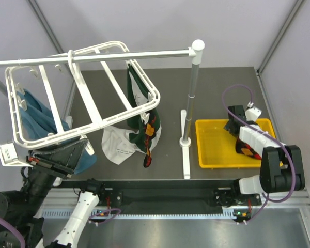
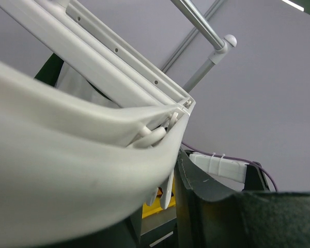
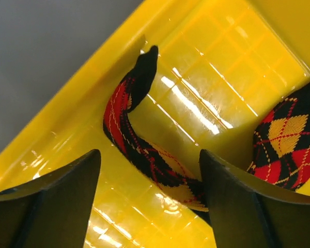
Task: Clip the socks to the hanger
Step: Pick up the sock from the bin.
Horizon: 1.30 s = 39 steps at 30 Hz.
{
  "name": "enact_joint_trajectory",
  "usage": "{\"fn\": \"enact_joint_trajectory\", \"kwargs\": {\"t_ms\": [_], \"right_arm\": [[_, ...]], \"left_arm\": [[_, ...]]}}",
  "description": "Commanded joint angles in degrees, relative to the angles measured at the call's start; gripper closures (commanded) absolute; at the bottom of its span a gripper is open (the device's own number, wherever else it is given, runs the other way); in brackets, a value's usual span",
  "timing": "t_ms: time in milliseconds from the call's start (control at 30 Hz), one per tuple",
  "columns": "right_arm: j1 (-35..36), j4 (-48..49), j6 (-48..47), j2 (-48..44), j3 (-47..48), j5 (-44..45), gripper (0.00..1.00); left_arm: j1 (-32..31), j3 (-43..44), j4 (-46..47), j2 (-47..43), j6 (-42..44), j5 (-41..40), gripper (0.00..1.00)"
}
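- The hanger (image 1: 146, 77) hangs from the silver rail (image 1: 119, 56), so its clips stay free on all sides; some socks are clipped under it: a blue sock (image 1: 36, 116) at its left end, and a green, white and argyle bunch (image 1: 139, 129) at its near right corner.
- The left gripper (image 1: 67, 152) is at the hanger's near left rim, I think to stop the frame from swinging; one dark finger (image 2: 237, 217) shows just beside a clip (image 2: 154, 135); whether it is closed I cannot tell.
- Well right of the hanger, the right gripper (image 3: 149, 155) hovers with fingers spread over an argyle sock (image 3: 125, 124) lying in the yellow tray (image 1: 212, 150); it grips nothing; probably this sock is the next to pick.
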Motion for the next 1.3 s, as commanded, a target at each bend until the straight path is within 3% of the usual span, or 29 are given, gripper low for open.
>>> {"fn": "enact_joint_trajectory", "kwargs": {"t_ms": [0,133,267,367,600,833,933,1000,1033,1067,1167,1267], "right_arm": [[-1.68,4.18,-0.81,0.38,-0.95,-2.12,0.25],[-2.21,4.45,-0.99,0.12,-1.04,-3.43,0.40],[-2.29,4.98,-1.86,0.12,-0.95,-5.72,0.77],[-1.77,3.75,-3.53,-0.23,-0.25,-7.65,0.96],[11.67,-0.82,-2.05,-15.32,-0.42,-6.16,1.00],[21.95,-0.56,-3.53,-20.89,0.01,-8.97,1.00],[22.40,-3.37,-5.47,-19.57,1.51,-9.59,0.97],[22.40,-6.26,-5.12,-19.65,1.51,-9.15,0.80],[22.40,-7.06,-5.21,-19.92,1.42,-9.85,0.67],[22.49,-7.50,-5.38,-21.14,1.25,-10.72,0.38],[22.40,-9.43,-4.51,-24.47,0.63,-13.45,0.15],[22.32,-11.45,-2.84,-31.32,0.19,-13.03,0.11]], "left_arm": [[-0.10,-0.23,0.09,-0.21,0.05,0.93,1.00],[-0.10,-0.14,-0.35,-0.12,0.06,0.49,1.00],[-0.10,-0.14,-0.26,0.06,-0.12,0.40,1.00],[-0.10,-0.14,-0.26,-0.03,-0.12,0.49,1.00],[-0.10,-1.02,0.35,-0.12,-0.21,0.49,1.00],[-0.10,-0.58,0.53,-0.56,-0.12,0.23,1.00],[-0.10,0.38,0.09,-0.47,-0.30,-0.04,1.00],[-0.10,-0.14,0.35,-0.73,-0.73,0.49,1.00],[-0.10,-0.32,0.44,-0.91,-0.91,0.66,1.00],[-0.18,-0.41,0.44,-1.08,-1.09,0.23,1.00],[-0.10,0.21,0.53,-1.35,-1.27,-0.57,1.00],[-0.18,-0.05,0.53,-1.00,-0.82,0.40,1.00]]}}
